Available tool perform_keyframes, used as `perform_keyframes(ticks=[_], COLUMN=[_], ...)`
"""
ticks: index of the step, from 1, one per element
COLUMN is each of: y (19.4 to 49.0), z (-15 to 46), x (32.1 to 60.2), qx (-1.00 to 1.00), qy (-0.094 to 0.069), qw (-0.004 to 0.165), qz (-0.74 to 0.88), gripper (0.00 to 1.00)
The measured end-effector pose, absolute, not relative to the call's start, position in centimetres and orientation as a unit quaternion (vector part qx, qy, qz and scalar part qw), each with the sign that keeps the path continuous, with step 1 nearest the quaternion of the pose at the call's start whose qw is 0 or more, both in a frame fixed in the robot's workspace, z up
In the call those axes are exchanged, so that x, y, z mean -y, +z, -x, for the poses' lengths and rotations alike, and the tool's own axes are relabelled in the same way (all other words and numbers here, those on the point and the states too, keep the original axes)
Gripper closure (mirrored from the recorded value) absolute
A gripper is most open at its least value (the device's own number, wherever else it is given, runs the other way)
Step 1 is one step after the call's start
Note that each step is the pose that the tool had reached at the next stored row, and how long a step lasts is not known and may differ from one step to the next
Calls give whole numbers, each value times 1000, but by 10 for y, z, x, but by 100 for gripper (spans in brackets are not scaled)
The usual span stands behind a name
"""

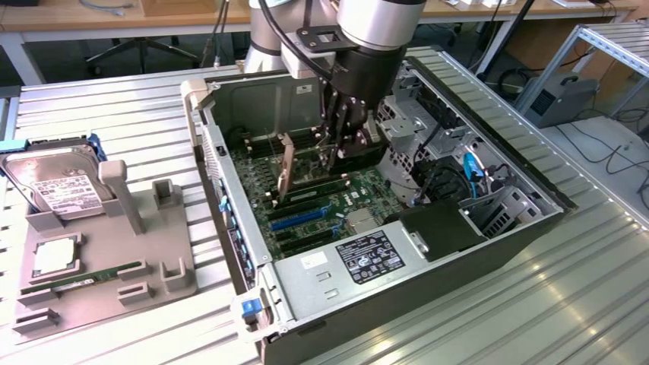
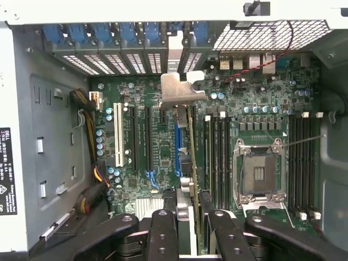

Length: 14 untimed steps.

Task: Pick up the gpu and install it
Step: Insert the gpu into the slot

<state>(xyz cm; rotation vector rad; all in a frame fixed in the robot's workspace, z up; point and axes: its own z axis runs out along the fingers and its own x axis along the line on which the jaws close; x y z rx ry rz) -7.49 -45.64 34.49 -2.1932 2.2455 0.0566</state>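
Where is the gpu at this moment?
In the exterior view, the gpu stands on edge inside the open computer case, over the motherboard, held by the tool.

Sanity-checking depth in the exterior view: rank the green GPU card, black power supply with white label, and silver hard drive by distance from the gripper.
1. Green GPU card: between the gripper's fingers, inside the case.
2. Black power supply with white label: case's near end.
3. Silver hard drive: on the grey holder at the exterior view's left, outside the case.

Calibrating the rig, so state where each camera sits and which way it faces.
Exterior view: off the arm, above the bench, looking down into the open computer case; the arm and tool show.
Wrist view: on the wrist, facing the motherboard; the black fingers show.
Shared: the tool gripping the gpu, edge-on.
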Motion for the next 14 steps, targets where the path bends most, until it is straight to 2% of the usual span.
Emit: perform_keyframes(ticks=[14], y=[339], z=[77], x=[457], qx=[-715], qy=[18], qw=[1], qz=[699], gripper=[72])
